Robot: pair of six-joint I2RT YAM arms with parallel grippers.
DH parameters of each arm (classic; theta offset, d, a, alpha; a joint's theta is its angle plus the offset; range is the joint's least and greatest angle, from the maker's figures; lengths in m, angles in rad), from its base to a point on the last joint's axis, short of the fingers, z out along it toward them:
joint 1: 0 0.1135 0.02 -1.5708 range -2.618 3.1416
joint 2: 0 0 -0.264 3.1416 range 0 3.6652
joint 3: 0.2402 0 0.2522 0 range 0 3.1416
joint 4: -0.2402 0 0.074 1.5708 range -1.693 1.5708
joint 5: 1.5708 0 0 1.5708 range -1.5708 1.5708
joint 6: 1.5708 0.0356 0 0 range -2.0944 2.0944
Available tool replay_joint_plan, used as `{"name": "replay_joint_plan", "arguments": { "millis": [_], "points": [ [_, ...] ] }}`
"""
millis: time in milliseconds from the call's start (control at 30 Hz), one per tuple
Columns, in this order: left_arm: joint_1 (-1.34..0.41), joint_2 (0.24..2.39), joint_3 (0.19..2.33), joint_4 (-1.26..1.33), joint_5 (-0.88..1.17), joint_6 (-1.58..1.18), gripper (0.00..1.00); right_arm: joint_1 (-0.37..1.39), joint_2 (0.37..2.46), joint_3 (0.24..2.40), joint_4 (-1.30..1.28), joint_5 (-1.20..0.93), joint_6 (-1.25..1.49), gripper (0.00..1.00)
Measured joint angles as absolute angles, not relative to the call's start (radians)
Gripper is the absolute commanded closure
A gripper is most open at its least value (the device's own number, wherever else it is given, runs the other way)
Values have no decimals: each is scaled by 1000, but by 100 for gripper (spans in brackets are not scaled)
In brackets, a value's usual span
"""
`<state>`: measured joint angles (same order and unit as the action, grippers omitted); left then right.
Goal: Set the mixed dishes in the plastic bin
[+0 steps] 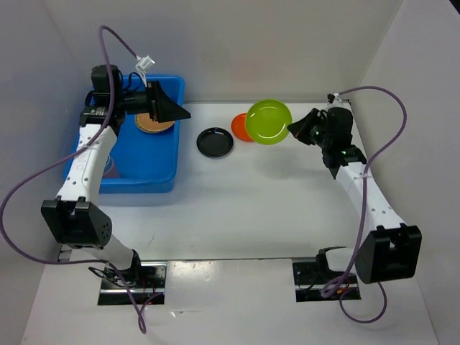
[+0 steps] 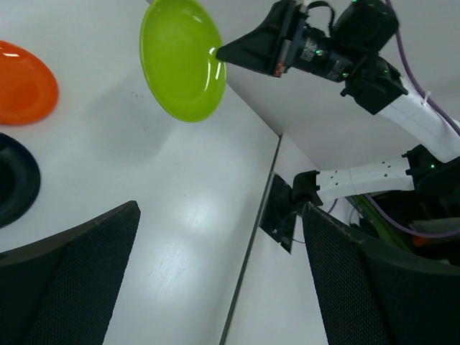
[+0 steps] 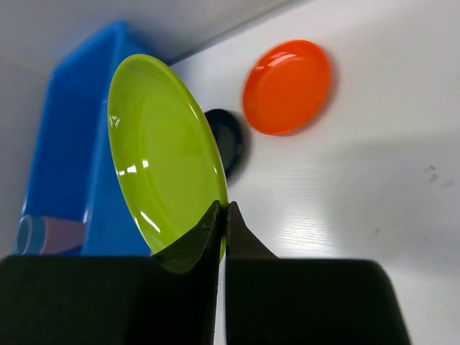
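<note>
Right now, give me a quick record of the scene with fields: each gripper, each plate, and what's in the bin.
Right gripper: shut on green plate rim, plate held off the table
Left gripper: open, empty, over the bin
Orange plate: on the table
Black plate: on the table, between orange plate and bin
In bin: tan plate, pink cup, blue cup

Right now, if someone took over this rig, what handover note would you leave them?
Left gripper: open, empty, above the blue bin.
Right gripper: shut on the lime green plate at its rim, held off the table.
Done: one tan plate and a pink cup are in the bin.
Left: lime green plate, then black plate and orange plate, both on the table.
</note>
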<state>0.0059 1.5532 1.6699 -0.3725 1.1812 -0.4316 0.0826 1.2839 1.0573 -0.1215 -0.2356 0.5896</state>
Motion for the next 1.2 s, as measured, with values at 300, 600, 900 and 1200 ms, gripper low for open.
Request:
{"name": "replay_joint_plan", "arguments": {
  "millis": [300,600,900,1200],
  "points": [
    [-109,1794,1711,-323,1192,-436,0,251,1201,1093,-122,-279,544,100],
    [-187,1934,1795,-363,1177,-391,1,258,1201,1093,-123,-302,545,100],
    [-243,1937,1860,-382,1206,-363,5,258,1215,1093,-120,-305,545,100],
    [-307,1993,1892,-421,1206,-332,38,262,1244,1093,-119,-312,545,100]
  ]
}}
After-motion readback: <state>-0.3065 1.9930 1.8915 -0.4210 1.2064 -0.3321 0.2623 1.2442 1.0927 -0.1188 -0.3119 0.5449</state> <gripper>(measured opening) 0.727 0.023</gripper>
